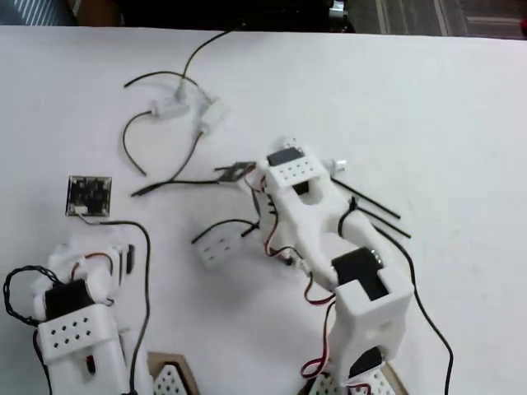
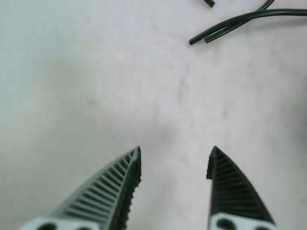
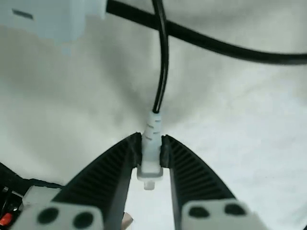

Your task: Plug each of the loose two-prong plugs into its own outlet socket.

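Both right fingers [image 3: 115,172] are pinched on a white plug [image 3: 149,148], whose black cord [image 3: 163,57] runs away from the tips. My left fingers [image 2: 112,191] stand wide apart over bare desk [image 2: 72,72], holding nothing. From above, two white corded pieces [image 1: 169,107] lie at eleven o'clock from that held plug, and a dotted white block [image 1: 218,248] lies at six.

Right arm [image 1: 329,222] stretched forward over the table, wrist tipped down, right pincer [image 3: 151,141] low at its far end. Its fingers [image 3: 110,177] are pinched tight on a white plug [image 3: 149,153], held right between the tips, cord end pointing ahead of the pincer. Left arm [image 1: 70,317] folded back by its base. Left pincer [image 2: 175,158] aimed down at the table, both fingers [image 2: 110,196] spread, tips well apart.
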Robot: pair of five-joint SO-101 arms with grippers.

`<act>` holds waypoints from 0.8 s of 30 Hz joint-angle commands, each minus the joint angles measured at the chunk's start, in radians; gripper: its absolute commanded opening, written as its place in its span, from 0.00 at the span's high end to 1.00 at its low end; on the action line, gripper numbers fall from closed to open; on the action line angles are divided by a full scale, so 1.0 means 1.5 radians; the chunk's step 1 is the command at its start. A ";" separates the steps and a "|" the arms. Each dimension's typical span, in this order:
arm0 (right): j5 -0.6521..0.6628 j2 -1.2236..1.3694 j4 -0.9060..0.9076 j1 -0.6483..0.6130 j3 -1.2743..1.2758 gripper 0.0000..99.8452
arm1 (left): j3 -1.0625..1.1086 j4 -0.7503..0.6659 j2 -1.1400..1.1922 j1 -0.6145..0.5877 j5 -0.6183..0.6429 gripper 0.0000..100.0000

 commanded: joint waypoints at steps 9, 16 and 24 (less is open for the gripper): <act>0.006 -0.032 0.005 -0.008 0.006 0.91 | -0.002 -0.012 -0.012 -0.002 0.003 0.77; 0.007 -0.026 -0.009 -0.007 0.006 0.96 | -0.001 -0.011 -0.012 -0.002 0.003 0.77; 0.007 0.004 0.015 -0.004 -0.029 0.98 | -0.001 -0.011 -0.012 -0.002 0.003 0.77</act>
